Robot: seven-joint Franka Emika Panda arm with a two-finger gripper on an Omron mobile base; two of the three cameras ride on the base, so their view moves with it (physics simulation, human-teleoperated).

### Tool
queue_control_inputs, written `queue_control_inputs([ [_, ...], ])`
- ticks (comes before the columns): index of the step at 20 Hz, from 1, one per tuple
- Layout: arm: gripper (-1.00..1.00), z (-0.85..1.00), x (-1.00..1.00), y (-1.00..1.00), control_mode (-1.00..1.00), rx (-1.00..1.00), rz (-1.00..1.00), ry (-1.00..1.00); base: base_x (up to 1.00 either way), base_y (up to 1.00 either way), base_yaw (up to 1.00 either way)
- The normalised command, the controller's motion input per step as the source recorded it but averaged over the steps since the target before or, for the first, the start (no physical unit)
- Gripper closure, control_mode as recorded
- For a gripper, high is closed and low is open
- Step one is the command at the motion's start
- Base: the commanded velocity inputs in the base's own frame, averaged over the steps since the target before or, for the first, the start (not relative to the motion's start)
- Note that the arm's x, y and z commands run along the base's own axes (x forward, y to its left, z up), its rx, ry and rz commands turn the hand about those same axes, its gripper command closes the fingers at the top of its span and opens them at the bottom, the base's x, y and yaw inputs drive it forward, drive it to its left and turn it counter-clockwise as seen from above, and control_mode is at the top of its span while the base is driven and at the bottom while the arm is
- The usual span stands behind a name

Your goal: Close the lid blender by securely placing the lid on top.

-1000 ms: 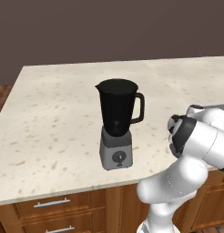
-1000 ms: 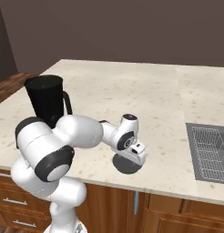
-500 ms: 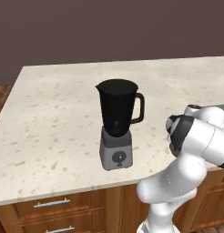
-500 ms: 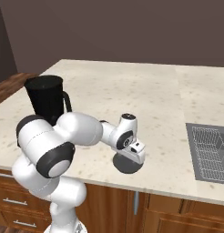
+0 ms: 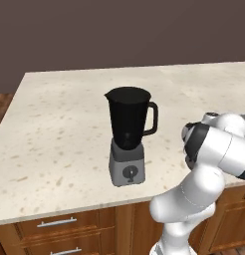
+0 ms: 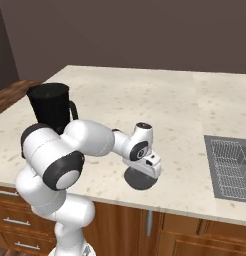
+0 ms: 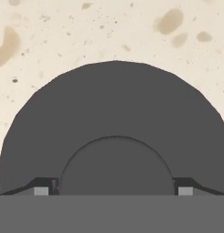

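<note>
The gripper point(image 6: 145, 172) sits low over the desk, jaws pinching the lid's knob; next they must carry it to the blender point(image 5: 128, 134).

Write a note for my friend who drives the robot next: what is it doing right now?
Tool: down at the lid, a finger tip on each side of its raised centre; gripping it.
Lid: in the grip, just starting to lift off the counter, near the front edge, between blender and sink.
Blender: jar open, upright.
Done: reached and gripped the lid.
Left: lift further, carry to the jar, seat it.
</note>
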Motion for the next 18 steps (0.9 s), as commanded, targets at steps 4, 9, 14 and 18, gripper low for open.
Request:
queue_control_inputs([
  [4,1.0,0.12,-0.11,0.0,-1.0,0.0,0.0,-0.14,0.0,0.0,0.0],
  [9,1.0,0.46,0.0,0.0,-1.0,-0.03,0.0,-0.12,0.0,0.0,0.0],
  [14,1.0,0.89,0.0,0.0,-1.0,-0.1,0.0,-0.15,0.0,0.0,0.0],
  [18,1.0,0.93,-0.05,0.01,-1.0,-0.11,0.01,-0.2,0.0,0.0,0.0],
])
